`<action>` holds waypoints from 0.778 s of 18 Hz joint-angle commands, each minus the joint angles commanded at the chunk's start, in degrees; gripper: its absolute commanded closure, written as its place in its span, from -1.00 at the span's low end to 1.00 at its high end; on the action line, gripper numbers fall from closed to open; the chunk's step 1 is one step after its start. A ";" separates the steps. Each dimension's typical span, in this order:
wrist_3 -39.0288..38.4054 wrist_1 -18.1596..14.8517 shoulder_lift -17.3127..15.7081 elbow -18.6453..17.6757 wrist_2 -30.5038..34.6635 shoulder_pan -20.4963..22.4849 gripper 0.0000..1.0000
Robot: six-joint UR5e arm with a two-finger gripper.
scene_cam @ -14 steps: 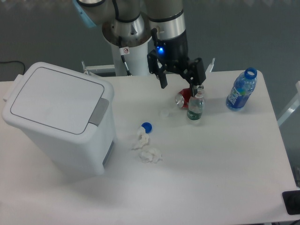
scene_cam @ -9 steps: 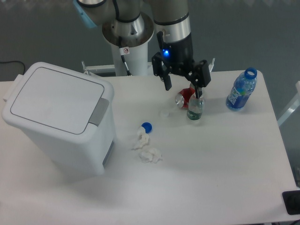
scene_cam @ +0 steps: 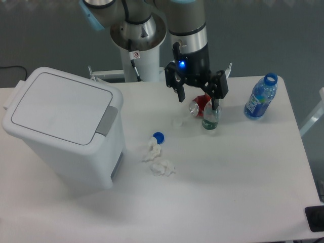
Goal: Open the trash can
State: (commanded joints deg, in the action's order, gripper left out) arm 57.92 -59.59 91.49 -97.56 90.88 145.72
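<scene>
Trash can point(scene_cam: 66, 132) at left of frame, lid flat down, contents hidden. Gripper point(scene_cam: 198, 98) upper centre, fingers spread wide, holding nothing, well above a red can point(scene_cam: 199, 105) and a small clear bottle point(scene_cam: 211, 117). Blue bottle point(scene_cam: 260, 97) capped, far right. Blue cap point(scene_cam: 158, 136) beside crumpled tissues point(scene_cam: 159, 161), centre.

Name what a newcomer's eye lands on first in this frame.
The big white trash can at the table's left, lid shut and grey push tab facing right. Next, the gripper, fingers spread, hanging above the red can and small clear bottle at back centre, far from the bin. Then the blue bottle at the right, and the crumpled tissues with a blue cap mid-table.
</scene>
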 joint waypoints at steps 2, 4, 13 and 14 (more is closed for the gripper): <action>-1.49 -0.09 0.00 0.00 -0.44 0.00 -1.00; -4.47 0.00 0.00 0.26 -2.71 0.18 -1.00; -16.52 0.26 2.46 5.18 -4.84 0.44 -1.00; -17.14 0.26 2.64 5.88 -4.75 0.44 -1.00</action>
State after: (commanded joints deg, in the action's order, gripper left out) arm 40.79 -59.33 94.13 -91.68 86.13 146.16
